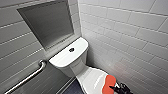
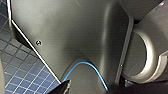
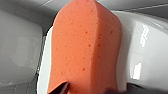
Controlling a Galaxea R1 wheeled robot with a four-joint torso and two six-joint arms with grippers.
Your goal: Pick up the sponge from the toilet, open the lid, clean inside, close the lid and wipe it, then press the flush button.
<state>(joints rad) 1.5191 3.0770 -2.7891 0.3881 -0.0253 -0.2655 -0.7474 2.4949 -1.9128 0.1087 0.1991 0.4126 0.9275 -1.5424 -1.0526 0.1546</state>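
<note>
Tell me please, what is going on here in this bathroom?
A robot is working at a glossy white ceramic toilet. A small orange-red soft sponge lies on the closed smooth white oval lid. The right end effector is at the sponge's near end; whether it grips the sponge cannot be told. The small dark round flush button sits higher up on the toilet, far from the end effector.

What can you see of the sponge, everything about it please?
The sponge is orange-red, soft-looking and speckled with small pores, with a rounded, slightly waisted outline. It lies flat on the closed white lid of the toilet, toward the lid's front end, well away from the cistern. The right gripper is at its near end, touching or almost touching it; whether it grips the sponge cannot be told.
</note>
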